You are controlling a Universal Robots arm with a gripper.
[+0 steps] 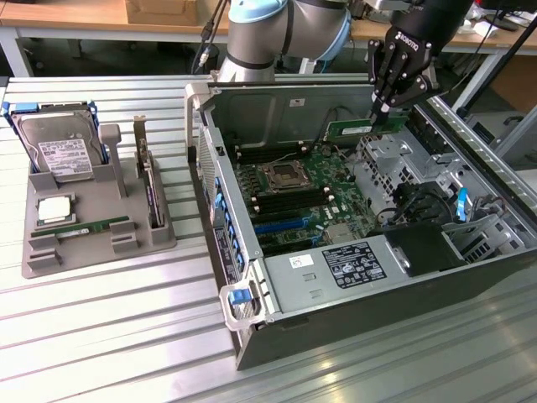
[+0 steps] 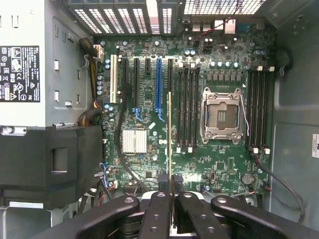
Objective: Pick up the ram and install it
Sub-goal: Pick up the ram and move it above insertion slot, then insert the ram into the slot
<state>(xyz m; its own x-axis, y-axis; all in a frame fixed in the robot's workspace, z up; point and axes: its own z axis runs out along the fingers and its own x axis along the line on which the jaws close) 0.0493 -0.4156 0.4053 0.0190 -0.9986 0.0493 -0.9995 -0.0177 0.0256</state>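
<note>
Holding ram (image 1: pixel 349 130) pinched edge-on in gripper (image 1: pixel 383 113), above motherboard at 2 o'clock from CPU socket (image 1: pixel 281 175) in exterior view. Install step; not seated. Needs edge lined with memory slots (image 2: pixel 188 109).

Losing the upper part of the pale grey and blue robot arm (image 1: pixel 285 29) past the exterior view's top edge. From the wrist, getting just the thin edge of the long green circuit-board ram (image 2: pixel 169 124), near end buried in the black gripper (image 2: pixel 171 179), itself cropped by the picture's edge. Can't read the black-and-white sticker (image 2: pixel 19 73) on the grey metal box (image 2: pixel 60 30).
</note>
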